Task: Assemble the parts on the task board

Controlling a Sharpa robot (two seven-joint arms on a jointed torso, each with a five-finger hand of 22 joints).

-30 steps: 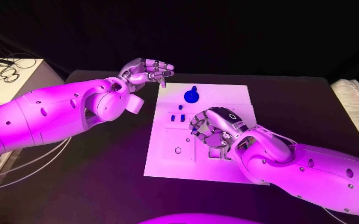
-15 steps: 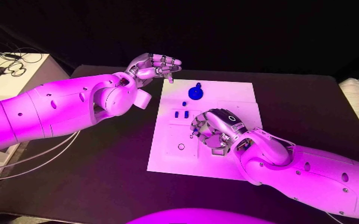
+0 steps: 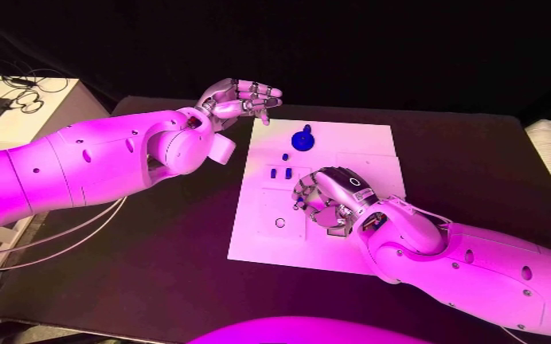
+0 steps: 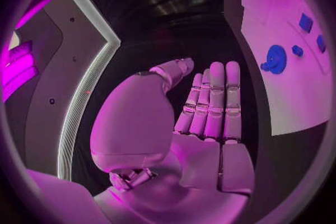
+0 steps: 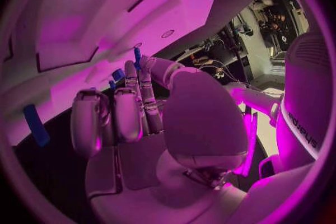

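Now left hand (image 3: pixel 241 99) raised empty beyond task board (image 3: pixel 262 232), right hand (image 3: pixel 330 197) curled over it

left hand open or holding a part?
Open. The left hand shows a bare palm with fingers stretched out straight side by side, nothing between them; it hangs off the far left corner of the task board.

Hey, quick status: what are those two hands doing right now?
Left hand open, empty, raised beyond the task board's far left corner. Right hand curled down over board's middle; any hold hidden. Round blue part lies untouched. Nothing blocking.
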